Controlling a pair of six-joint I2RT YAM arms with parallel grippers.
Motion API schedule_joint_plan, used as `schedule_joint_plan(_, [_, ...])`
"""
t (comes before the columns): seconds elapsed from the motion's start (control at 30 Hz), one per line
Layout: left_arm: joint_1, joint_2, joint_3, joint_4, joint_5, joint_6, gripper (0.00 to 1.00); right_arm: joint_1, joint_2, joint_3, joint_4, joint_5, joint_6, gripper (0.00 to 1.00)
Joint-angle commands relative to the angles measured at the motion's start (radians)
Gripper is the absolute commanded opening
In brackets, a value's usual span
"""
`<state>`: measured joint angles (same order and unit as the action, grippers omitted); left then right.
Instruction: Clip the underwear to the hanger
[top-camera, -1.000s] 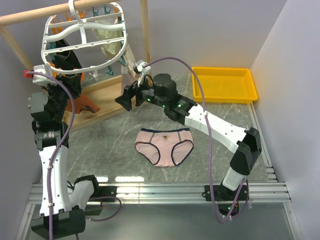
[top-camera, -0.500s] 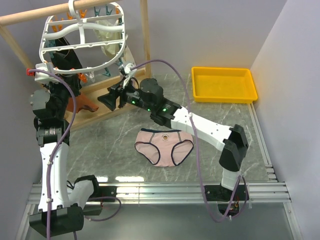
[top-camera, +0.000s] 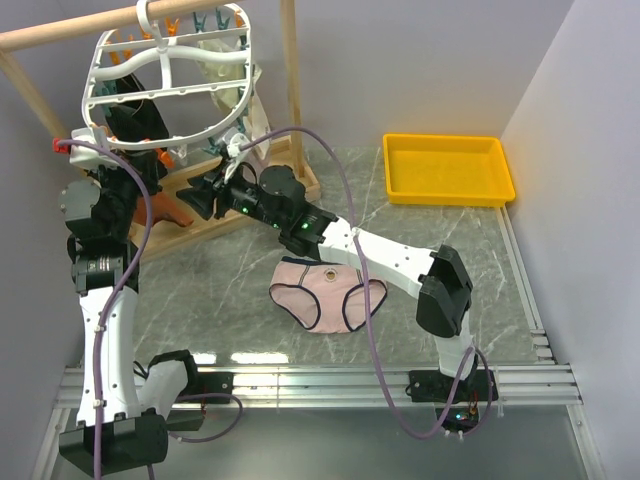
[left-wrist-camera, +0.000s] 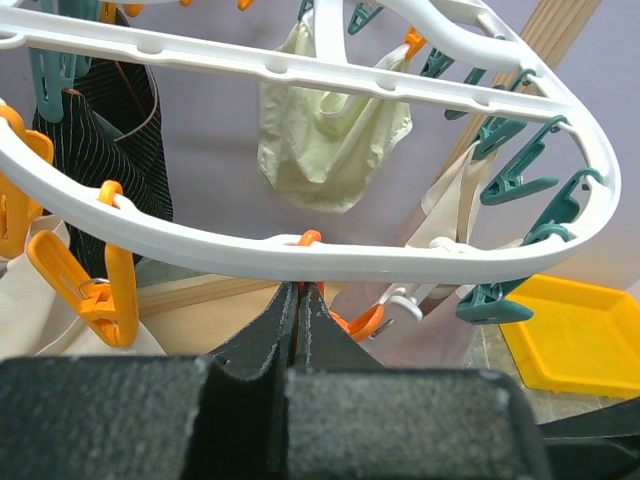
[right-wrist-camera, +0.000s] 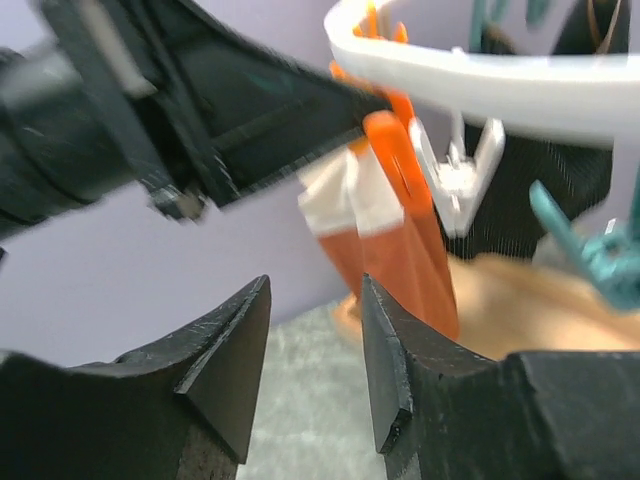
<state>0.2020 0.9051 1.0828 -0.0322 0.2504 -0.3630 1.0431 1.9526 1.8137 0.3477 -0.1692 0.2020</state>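
Observation:
The underwear (top-camera: 328, 292), pale pink with navy trim, lies flat on the marble table, apart from both grippers. The white oval hanger (top-camera: 165, 95) hangs from the wooden rod at the back left. Just under its near rim (left-wrist-camera: 300, 255), my left gripper (left-wrist-camera: 300, 292) is shut on the top of an orange clothespin (right-wrist-camera: 400, 170); an orange sliver shows between its tips. My right gripper (top-camera: 205, 197) has reached left under the hanger. Its jaws (right-wrist-camera: 315, 290) stand partly open with nothing between them, a little below and short of that clothespin.
A yellow tray (top-camera: 448, 170) sits at the back right. The wooden rod frame (top-camera: 291, 90) holds the hanger. A cream garment (left-wrist-camera: 330, 140) and a black striped one (left-wrist-camera: 100, 150) hang from the clips, among teal clothespins (left-wrist-camera: 520, 170). The right arm crosses above the underwear's waistband.
My right arm has swung left from the table's middle to under the hanger, its jaws narrowing. My left gripper has shut at the hanger's rim.

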Motion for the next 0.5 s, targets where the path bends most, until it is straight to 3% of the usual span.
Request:
schedule_joint_plan(0.0, [-0.004, -0.032, 0.025, -0.034, 0.027, -0.016, 0.0, 0.027, -0.024, -0.02, 0.195, 0.025, -0.093, 0.49])
schedule_joint_plan(0.1, [-0.004, -0.043, 0.032, -0.067, 0.027, -0.014, 0.0, 0.032, -0.021, -0.091, 0.339, 0.06, -0.157, 0.51])
schedule_joint_plan(0.47, [-0.003, -0.057, 0.046, -0.118, 0.059, -0.04, 0.01, 0.037, 0.054, -0.044, 0.445, 0.117, -0.263, 0.5])
